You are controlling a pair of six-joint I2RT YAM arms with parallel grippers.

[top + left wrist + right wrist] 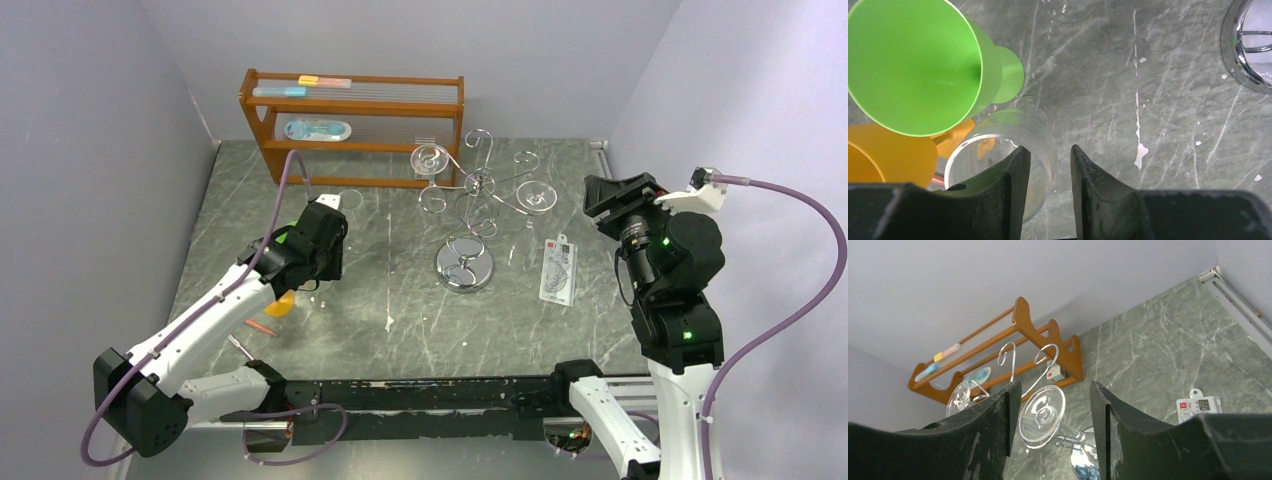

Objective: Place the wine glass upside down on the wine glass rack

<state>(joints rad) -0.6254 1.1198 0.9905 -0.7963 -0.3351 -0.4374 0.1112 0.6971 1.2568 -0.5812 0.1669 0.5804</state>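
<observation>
The wine glass (1035, 125) is clear and stands by my left gripper (1050, 150), its stem hidden. One finger is inside the bowl and the other outside, with the glass wall between them and a small gap on the outer side, so the gripper is open. In the top view that gripper (326, 268) covers the glass. The chrome wine glass rack (466, 200) stands mid-table on its round mirrored base (1243, 47). Two clear glasses (1042, 415) (432, 158) hang upside down from its arms. My right gripper (1050, 390) is open and empty, raised to the right of the rack (1008, 352).
A green plastic goblet (913, 65) and an orange one (888, 155) crowd the glass on the left. Another clear glass (352, 200) stands further back. A brown wooden shelf unit (350, 125) lines the back wall. A white packaged item (558, 270) lies right of the rack base.
</observation>
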